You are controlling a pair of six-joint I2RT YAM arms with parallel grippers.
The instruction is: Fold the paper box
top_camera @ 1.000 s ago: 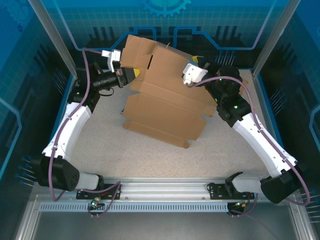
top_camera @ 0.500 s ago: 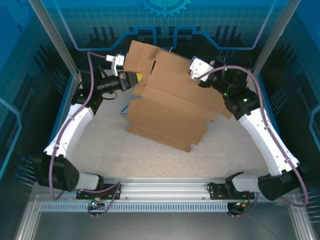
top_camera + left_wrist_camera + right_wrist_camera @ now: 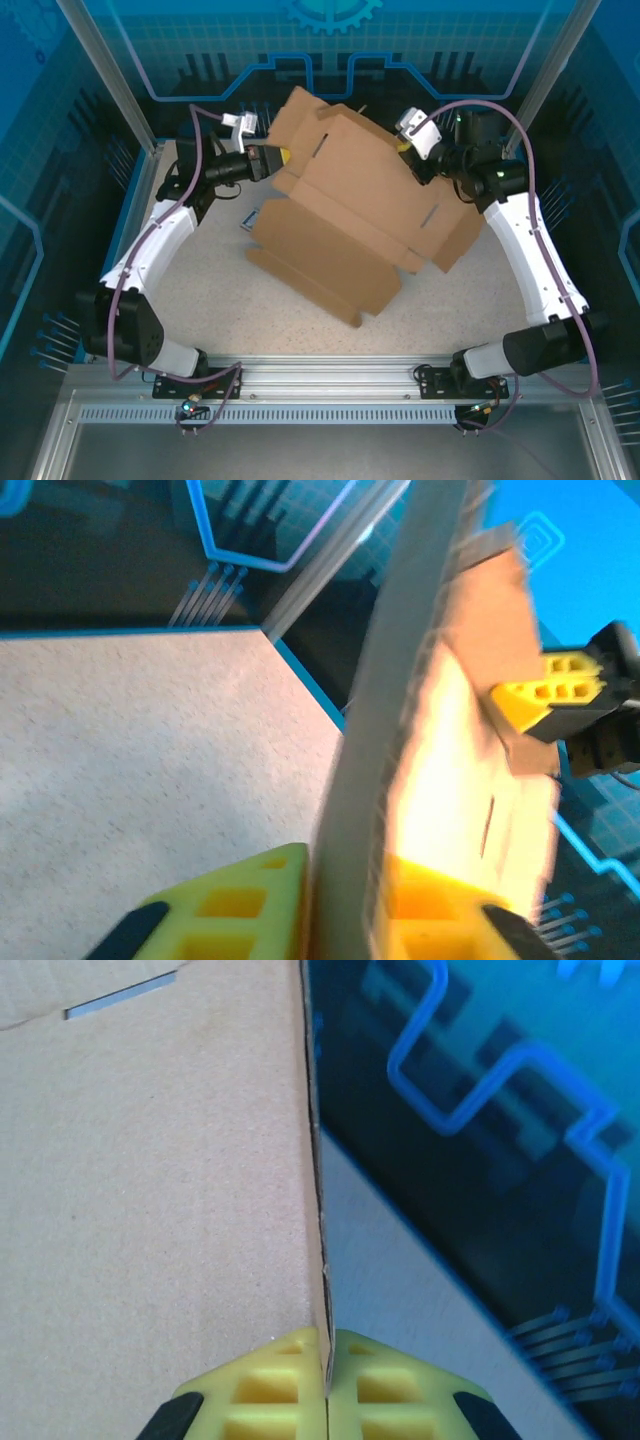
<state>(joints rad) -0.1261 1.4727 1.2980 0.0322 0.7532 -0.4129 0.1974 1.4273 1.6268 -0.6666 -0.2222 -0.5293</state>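
The paper box (image 3: 350,215) is a flat brown die-cut sheet with flaps and slots, held tilted above the table between both arms. My left gripper (image 3: 278,160) grips its far left edge. In the left wrist view the blurred cardboard edge (image 3: 400,680) runs between the yellow fingers of that gripper (image 3: 345,865), which press on both sides. My right gripper (image 3: 405,150) holds the far right edge. Up close, the right gripper (image 3: 327,1338) is shut on the thin edge of the sheet (image 3: 150,1160). Its yellow fingers (image 3: 555,692) also show in the left wrist view.
A small dark printed card (image 3: 250,218) lies on the speckled table (image 3: 190,290) under the sheet's left side. Blue walls and metal posts (image 3: 112,80) close in the back and sides. The arm bases stand along the rail (image 3: 330,375) at the near edge.
The sheet has swung to the right and turned, its right end now hanging lower right. My right gripper moved down and slightly right; my left gripper moved down too.
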